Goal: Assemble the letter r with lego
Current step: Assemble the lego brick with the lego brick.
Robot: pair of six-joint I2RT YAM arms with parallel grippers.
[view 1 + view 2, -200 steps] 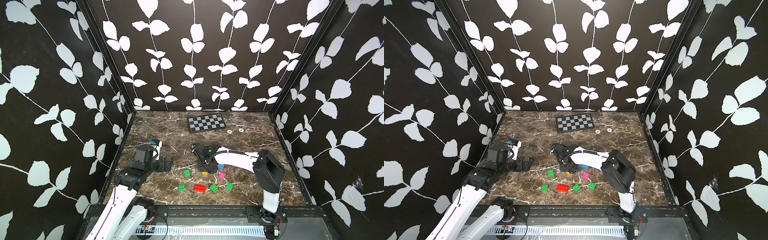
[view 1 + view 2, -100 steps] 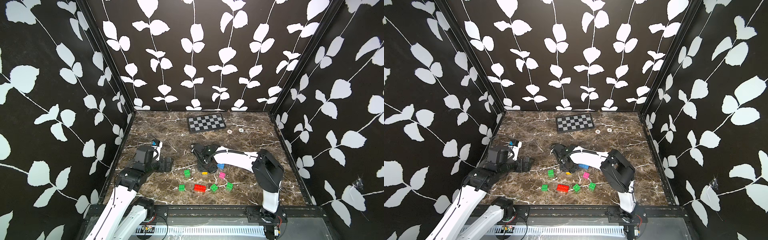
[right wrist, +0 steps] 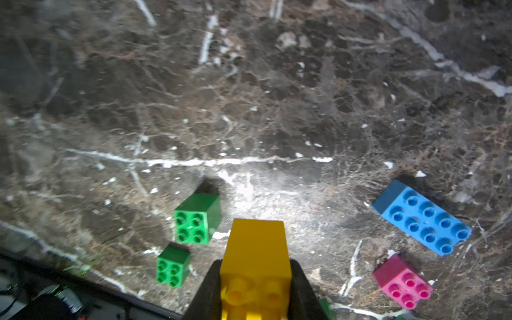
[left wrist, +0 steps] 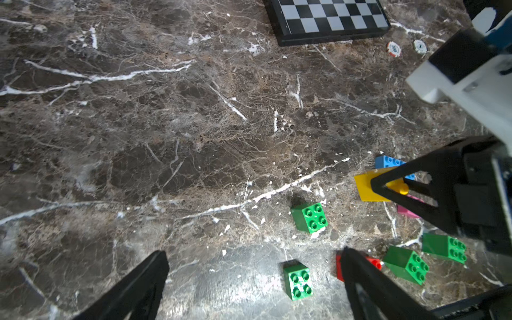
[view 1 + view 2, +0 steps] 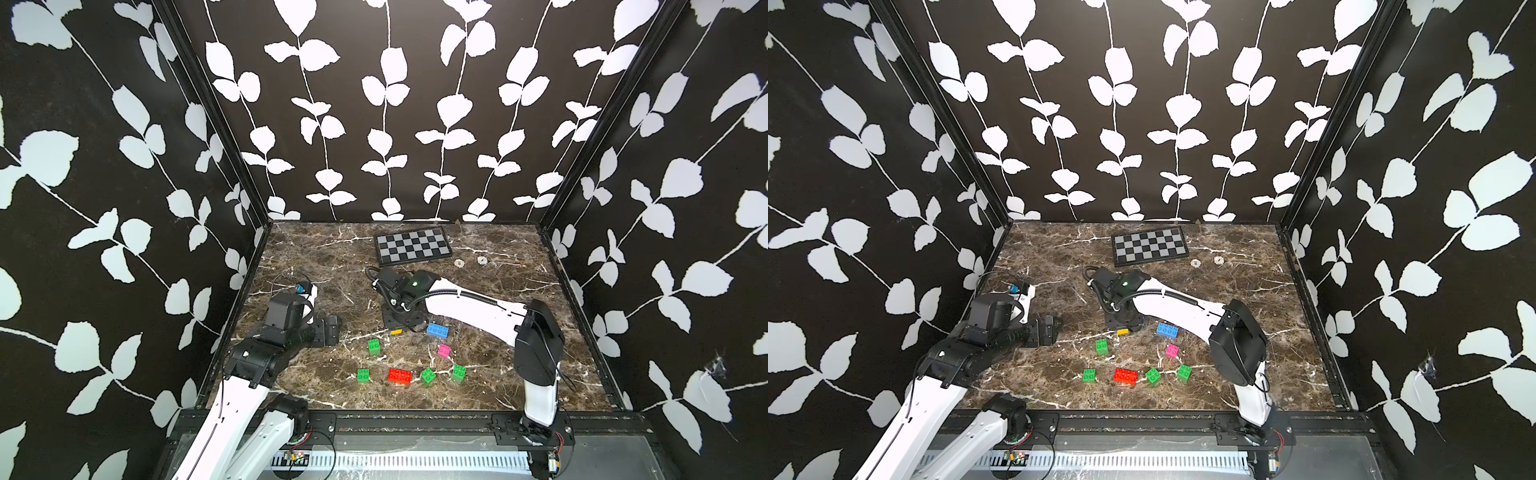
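Note:
My right gripper (image 3: 255, 267) is shut on the yellow lego brick (image 3: 256, 246), low over the marble at mid-table; both top views show that brick (image 5: 396, 331) (image 5: 1122, 331) under the wrist. Beside it lie the blue brick (image 5: 437, 330) and the pink brick (image 5: 444, 350). Nearer the front lie a green brick (image 5: 374, 346), a green brick (image 5: 364, 375), the red brick (image 5: 399, 376) and two more green bricks (image 5: 428, 376) (image 5: 458, 372). My left gripper (image 4: 253, 255) stands open at the left and holds nothing; a green brick (image 4: 297, 279) lies below it.
A checkerboard (image 5: 413, 247) lies at the back of the table, with two small round chips (image 5: 459, 262) (image 5: 482, 260) to its right. Black leaf-patterned walls close the left, right and back sides. A black rail (image 5: 415, 417) runs along the front edge.
My right gripper's jaws have closed on the yellow brick. The left arm has shifted slightly to the left, and the other bricks have not moved.

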